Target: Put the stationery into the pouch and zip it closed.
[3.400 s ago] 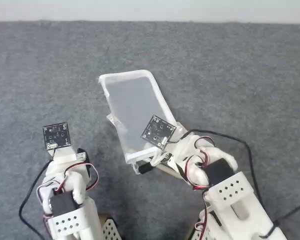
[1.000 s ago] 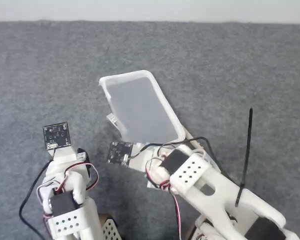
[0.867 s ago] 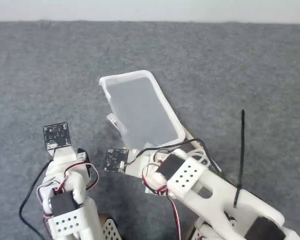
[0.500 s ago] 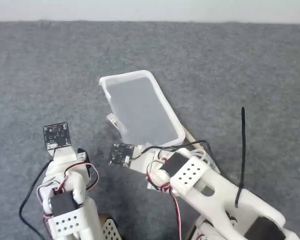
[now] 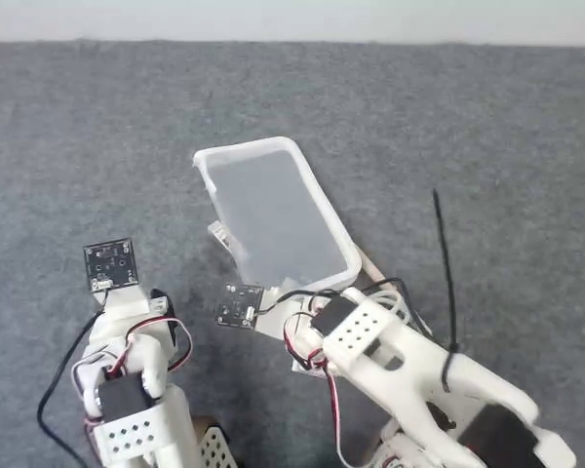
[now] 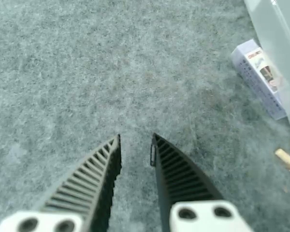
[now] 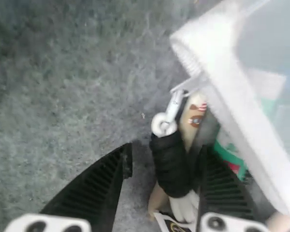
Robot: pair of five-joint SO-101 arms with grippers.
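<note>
A translucent white pouch (image 5: 273, 210) lies on the grey carpet, its near end by my right arm (image 5: 370, 336). In the right wrist view my right gripper (image 7: 166, 150) is open at the pouch's (image 7: 217, 77) zipper corner. The zipper's black pull tab and a wooden pencil (image 7: 193, 116) lie between its fingers, and the metal zipper pull (image 7: 165, 121) hangs just ahead. My left gripper (image 6: 135, 140) hovers low over bare carpet, open by a narrow gap and holding nothing. A small white eraser box (image 6: 260, 77) lies beside the pouch (image 6: 280, 24).
The eraser box (image 5: 220, 234) sits at the pouch's left edge. A pencil end (image 5: 372, 266) pokes out near the pouch's near right corner. My left arm (image 5: 127, 361) stands at the lower left. Grey carpet (image 5: 468, 127) stretches far and right.
My right arm has come off the pouch's near end, dropped lower and turned its wrist leftward. In the last second it kept moving. The left arm has kept still.
</note>
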